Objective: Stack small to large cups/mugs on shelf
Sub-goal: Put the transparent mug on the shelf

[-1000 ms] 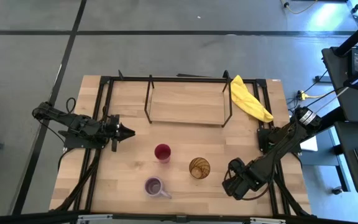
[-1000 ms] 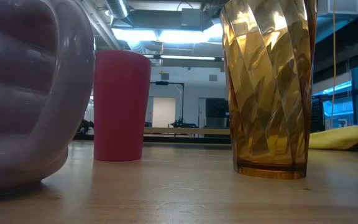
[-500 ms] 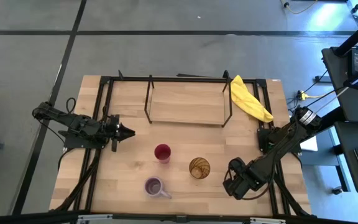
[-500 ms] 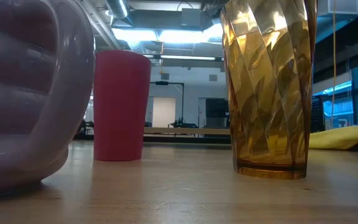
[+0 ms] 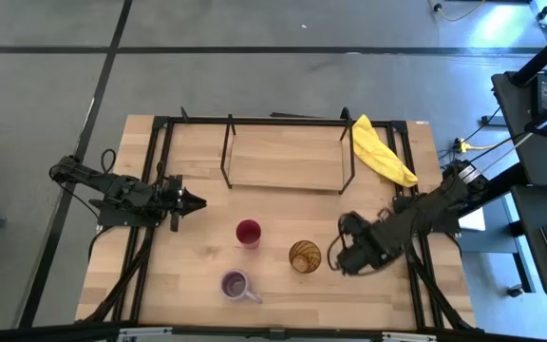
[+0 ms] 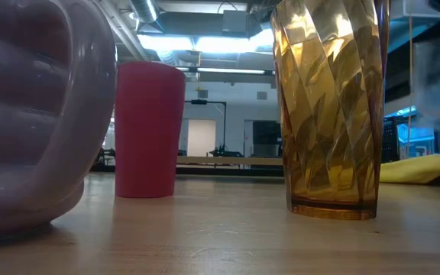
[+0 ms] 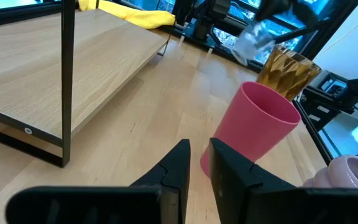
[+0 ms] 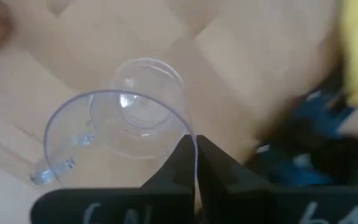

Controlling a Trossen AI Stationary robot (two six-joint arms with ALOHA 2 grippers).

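The right gripper (image 8: 194, 163) has its two fingers pinched tight on the rim of the clear glass (image 8: 120, 127), which hangs tipped out in front of it above the table (image 5: 283, 290). From overhead that gripper (image 5: 342, 256) sits just to the right of the amber tumbler (image 5: 304, 256), close but not touching as far as I can tell. Going left from there, the red cup (image 5: 248, 232) stands a bit past the tumbler, and the purple mug (image 5: 236, 284) is nearer the front edge, down-left of both. All three are upright on the wood, apart from each other. In the low view the mug (image 6: 37, 114) fills the left side, with the red cup (image 6: 149, 130) behind it and the tumbler (image 6: 328, 107) to the right. Farther back from the gripper is the shelf (image 5: 285, 157), a black rod frame with a light board, nothing on it. The yellow cloth (image 5: 380, 152) lies just off the shelf's right end, behind the right arm. The left gripper (image 5: 190, 201) waits well off to the left of the cups, pointing toward them, fingers (image 7: 182, 165) only a narrow gap apart and holding nothing.
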